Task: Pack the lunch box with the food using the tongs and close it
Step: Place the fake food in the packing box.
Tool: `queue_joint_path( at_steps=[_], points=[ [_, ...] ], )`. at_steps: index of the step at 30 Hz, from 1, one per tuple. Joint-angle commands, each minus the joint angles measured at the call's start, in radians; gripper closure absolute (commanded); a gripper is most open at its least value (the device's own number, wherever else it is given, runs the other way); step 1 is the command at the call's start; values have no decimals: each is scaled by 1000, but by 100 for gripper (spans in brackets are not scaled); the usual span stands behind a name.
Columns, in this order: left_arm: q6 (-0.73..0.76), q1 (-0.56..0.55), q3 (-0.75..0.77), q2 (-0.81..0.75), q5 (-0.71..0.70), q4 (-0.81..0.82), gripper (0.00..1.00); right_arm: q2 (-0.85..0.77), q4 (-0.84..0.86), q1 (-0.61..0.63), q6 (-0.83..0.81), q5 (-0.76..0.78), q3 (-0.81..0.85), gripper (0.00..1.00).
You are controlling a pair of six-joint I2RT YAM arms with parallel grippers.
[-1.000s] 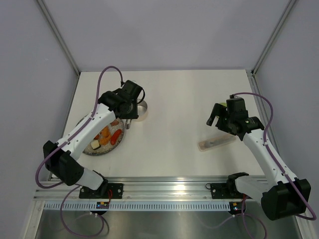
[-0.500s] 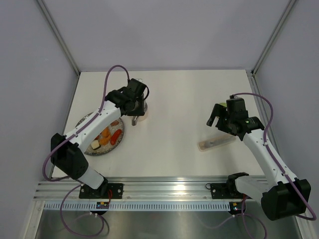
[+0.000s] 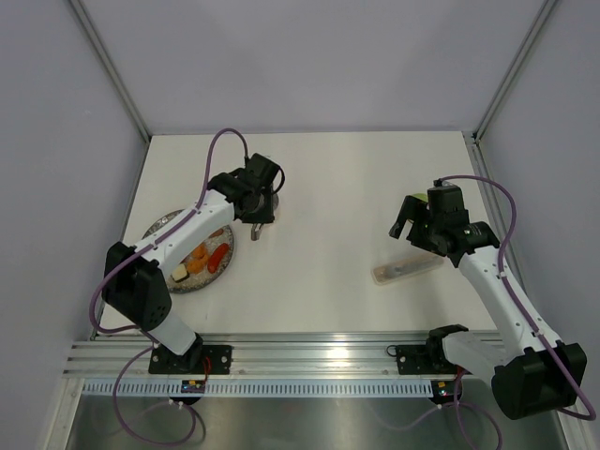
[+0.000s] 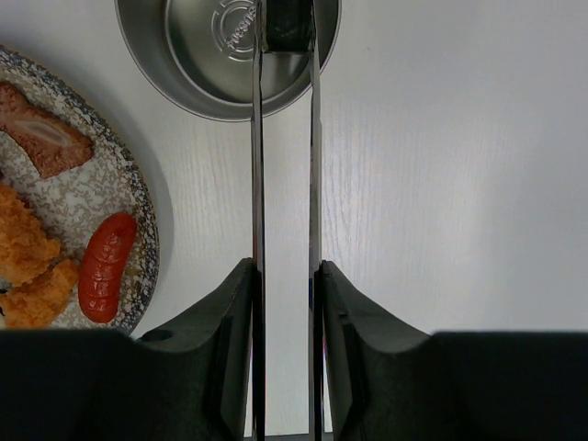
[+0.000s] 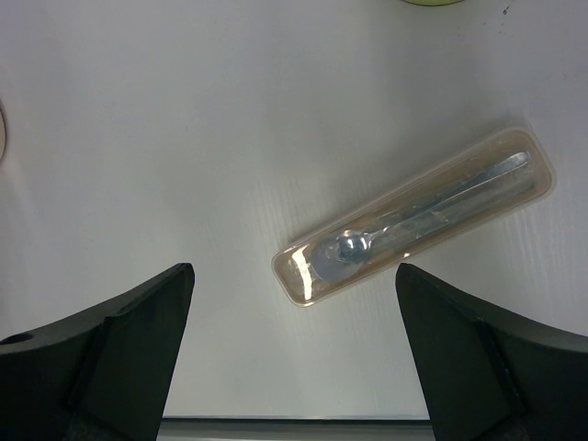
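In the left wrist view my left gripper (image 4: 285, 266) is shut on the tongs (image 4: 256, 184), one slim silver arm against each finger. The tong tips reach over the lunch box (image 4: 202, 64), a round steel tin, with something dark (image 4: 287, 23) pinched between them; what it is I cannot tell. Food lies on the speckled plate (image 4: 110, 184): a brownish piece (image 4: 46, 138), orange chunks (image 4: 23, 253) and a red sausage (image 4: 106, 280). From above, the left gripper (image 3: 258, 202) covers most of the tin. My right gripper (image 5: 294, 276) is open, hovering above a plastic case.
A long translucent case (image 5: 418, 230) with a spoon inside lies under the right gripper, also at the right in the top view as the case (image 3: 408, 269). A pale green sliver (image 5: 432, 2) shows at the top edge of the right wrist view. The plate (image 3: 161, 230) sits at the left.
The left gripper has carried the tongs a little rightward and down, over the steel tin, which it now largely covers. The right arm has not moved.
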Motion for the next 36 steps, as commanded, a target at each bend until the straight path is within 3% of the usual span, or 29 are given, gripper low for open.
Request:
queue_joint_path(
  at_steps=[1,11,30,36],
  points=[
    [-8,4,-2,-24,8,65,71,-18,-4,-5,10,7,5,1],
    [0,6,-10,-9,32,78,53,-34,-17,-5,17,11,4,1],
    [9,6,39,-79,38,44,55,-43,-19,-5,24,5,9,0],
    [-12,18,69,-142,-77,-45,57,-22,-2,-5,23,-32,28,0]
  ],
)
